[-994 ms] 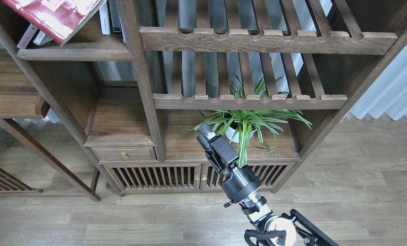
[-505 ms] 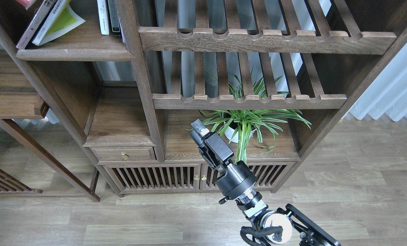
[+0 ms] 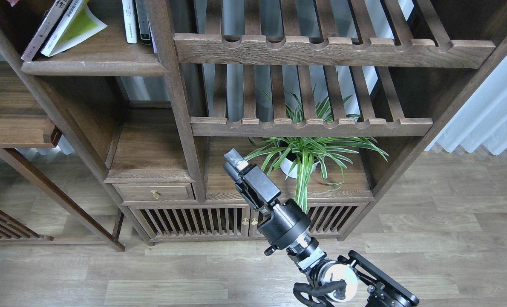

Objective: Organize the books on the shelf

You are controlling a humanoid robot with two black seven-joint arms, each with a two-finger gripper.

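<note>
Red book gone from view since a second ago; lime-yellow paperback (image 3: 75, 26) leaning far left on dark-brown wooden shelf (image 3: 96, 67). Right hand (image 3: 233, 161) shifted left, grasping nothing, finger state indiscernible. Left unseen

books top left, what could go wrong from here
1. The books lean tilted on the shelf, not upright; they may slide flat or toward its front lip.
2. The right gripper is beside the plant; a swing could catch its leaves.
3. The left arm is out of view, so its hold is unknown.
</note>
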